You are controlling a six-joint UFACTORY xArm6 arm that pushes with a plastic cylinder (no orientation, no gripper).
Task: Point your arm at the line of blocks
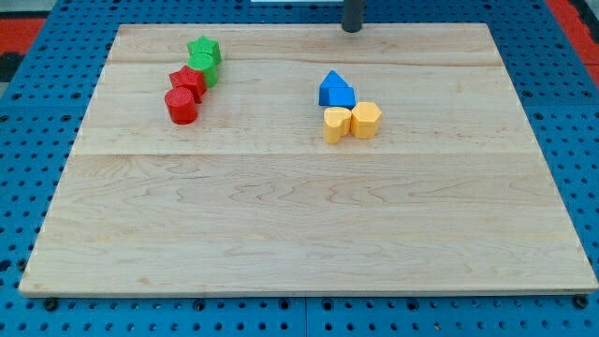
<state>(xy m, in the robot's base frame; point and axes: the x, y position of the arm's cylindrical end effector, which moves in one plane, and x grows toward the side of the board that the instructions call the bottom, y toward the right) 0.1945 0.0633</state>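
A slanted line of blocks lies at the upper left of the wooden board (299, 215): a green star (204, 51) at the top, a green block (205, 70) under it, a red block (187, 82), then a red cylinder (182, 107) at the bottom. My tip (352, 28) is at the view's top edge, right of centre, well to the right of this line and above the other cluster. Only the rod's lower end shows.
A second cluster sits right of centre: two blue blocks (336, 91) touching, with a yellow block (336, 124) and a yellow cylinder-like block (366, 120) just below them. A blue pegboard (37, 103) surrounds the board.
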